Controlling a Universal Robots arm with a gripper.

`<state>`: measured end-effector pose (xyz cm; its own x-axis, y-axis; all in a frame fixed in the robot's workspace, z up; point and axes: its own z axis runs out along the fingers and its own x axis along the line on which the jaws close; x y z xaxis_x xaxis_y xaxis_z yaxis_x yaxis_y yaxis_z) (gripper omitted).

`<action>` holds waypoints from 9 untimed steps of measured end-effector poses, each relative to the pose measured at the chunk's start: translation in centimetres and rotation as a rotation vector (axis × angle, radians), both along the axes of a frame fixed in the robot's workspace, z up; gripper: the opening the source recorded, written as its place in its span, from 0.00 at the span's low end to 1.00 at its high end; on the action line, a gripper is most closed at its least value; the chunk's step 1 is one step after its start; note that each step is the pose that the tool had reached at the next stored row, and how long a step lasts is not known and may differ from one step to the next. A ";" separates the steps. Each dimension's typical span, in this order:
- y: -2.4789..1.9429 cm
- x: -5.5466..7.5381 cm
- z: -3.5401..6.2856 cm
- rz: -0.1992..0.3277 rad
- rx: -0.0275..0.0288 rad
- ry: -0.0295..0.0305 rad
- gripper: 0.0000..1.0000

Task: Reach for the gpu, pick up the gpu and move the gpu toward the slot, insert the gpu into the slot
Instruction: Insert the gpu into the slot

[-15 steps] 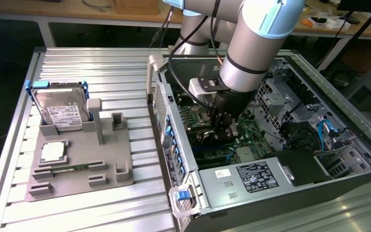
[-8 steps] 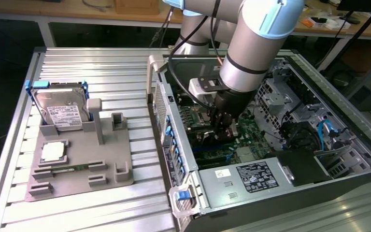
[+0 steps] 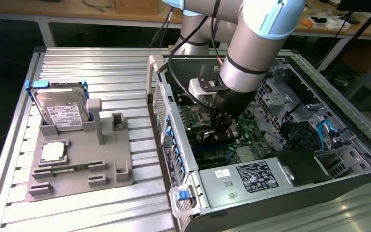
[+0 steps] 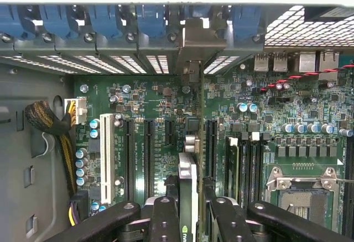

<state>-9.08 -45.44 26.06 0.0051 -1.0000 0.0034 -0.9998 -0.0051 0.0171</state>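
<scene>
Exterior view looks down obliquely from above the open computer case [image 3: 289, 159]; wrist view faces straight onto its motherboard [image 4: 166, 95], close; both share that board.

Silver arm [image 3: 253, 53], pale-blue joint caps, black pincer [image 3: 223, 126].

Robotics lab or electronics workshop. An open PC case [image 3: 340, 159] lies on a ribbed aluminium table [image 3: 82, 212], its motherboard [image 4: 166, 104] exposed; a robot arm [image 3: 256, 43] reaches into the case. At 9 o'clock, a grey fixture [image 3: 76, 169] holds a hard drive [image 3: 63, 113]. At 12 o'clock stand wooden workbenches [image 3: 63, 12] with cables.
</scene>
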 end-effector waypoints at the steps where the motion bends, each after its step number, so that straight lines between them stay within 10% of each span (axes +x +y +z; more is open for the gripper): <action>1: -0.01 0.0 -0.02 0.000 -0.0001 0.0000 0.27; 9: 0.00 0.0 -0.48 0.000 -0.0003 0.0001 0.27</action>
